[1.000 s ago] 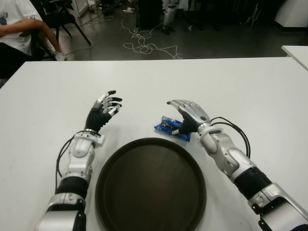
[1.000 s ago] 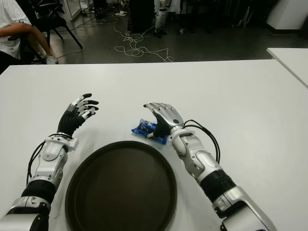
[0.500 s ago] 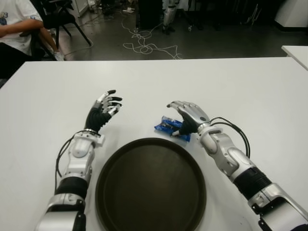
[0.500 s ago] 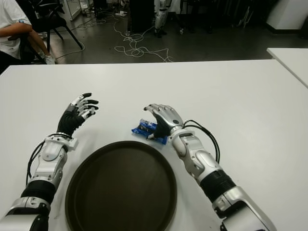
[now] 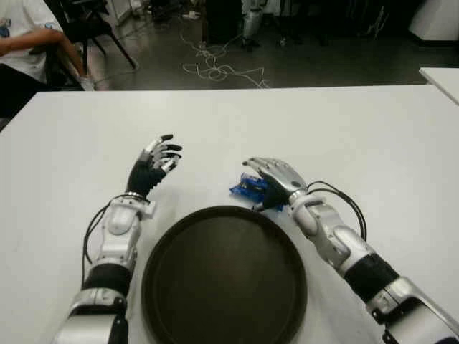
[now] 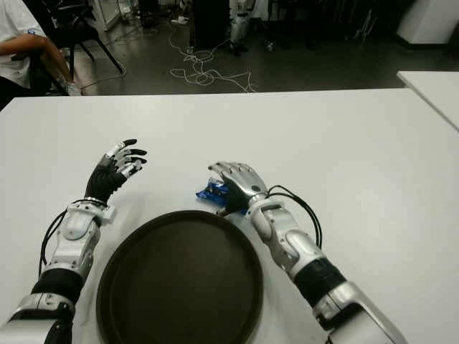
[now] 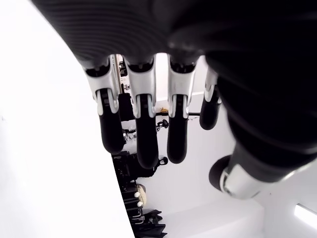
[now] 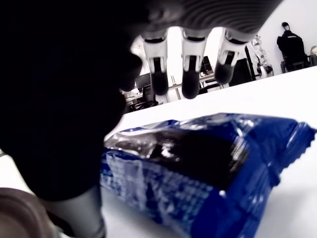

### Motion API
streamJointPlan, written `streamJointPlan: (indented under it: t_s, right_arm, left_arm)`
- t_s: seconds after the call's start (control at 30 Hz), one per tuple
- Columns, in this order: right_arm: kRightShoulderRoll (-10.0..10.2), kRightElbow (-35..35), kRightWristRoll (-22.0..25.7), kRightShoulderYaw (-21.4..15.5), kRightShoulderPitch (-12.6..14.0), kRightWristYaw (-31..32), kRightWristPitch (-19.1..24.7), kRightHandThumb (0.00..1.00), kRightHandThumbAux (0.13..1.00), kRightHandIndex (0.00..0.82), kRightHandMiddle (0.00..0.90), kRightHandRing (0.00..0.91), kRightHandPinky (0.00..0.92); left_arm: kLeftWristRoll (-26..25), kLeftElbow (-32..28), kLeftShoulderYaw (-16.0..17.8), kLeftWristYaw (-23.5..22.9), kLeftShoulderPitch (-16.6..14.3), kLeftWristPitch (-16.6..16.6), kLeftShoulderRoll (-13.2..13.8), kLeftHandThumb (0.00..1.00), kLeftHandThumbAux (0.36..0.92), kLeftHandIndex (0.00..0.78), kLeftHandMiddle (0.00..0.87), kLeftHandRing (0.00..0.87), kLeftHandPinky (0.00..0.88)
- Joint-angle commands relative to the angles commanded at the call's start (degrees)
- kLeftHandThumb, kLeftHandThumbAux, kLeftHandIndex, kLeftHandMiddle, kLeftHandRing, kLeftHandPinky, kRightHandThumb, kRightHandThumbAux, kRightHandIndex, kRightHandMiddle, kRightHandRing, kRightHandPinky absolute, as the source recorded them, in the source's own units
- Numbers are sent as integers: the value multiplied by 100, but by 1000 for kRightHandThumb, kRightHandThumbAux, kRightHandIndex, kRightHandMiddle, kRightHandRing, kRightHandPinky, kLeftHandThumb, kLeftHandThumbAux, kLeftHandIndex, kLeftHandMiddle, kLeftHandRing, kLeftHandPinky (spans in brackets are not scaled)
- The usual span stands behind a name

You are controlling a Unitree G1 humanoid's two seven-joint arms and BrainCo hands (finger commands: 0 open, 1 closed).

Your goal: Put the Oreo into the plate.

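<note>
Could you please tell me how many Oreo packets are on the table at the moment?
1: the blue Oreo packet lies on the white table just beyond the dark plate, under the right hand.

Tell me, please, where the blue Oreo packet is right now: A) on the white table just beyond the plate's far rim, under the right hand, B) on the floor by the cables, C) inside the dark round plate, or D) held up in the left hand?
A: the Oreo packet lies on the table beyond the plate, with the right hand open over it, fingers not closed.
</note>
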Motion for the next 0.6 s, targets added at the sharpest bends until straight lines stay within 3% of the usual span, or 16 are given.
streamJointPlan:
  t_s: [0.27, 0.6]
  right_arm:
    - [-146, 26, 40, -28, -80, 59, -120, 0, 885, 153, 173, 188, 176]
    - [-110, 363, 292, -128, -204, 155, -470, 0, 918, 234, 258, 262, 265]
  left_arm:
    - [14, 24, 6, 54, -15, -5, -5, 299, 681, 181, 328, 325, 310]
    - [-1, 34, 2, 12, -19, -38, 10, 268, 687, 180, 329, 322, 301]
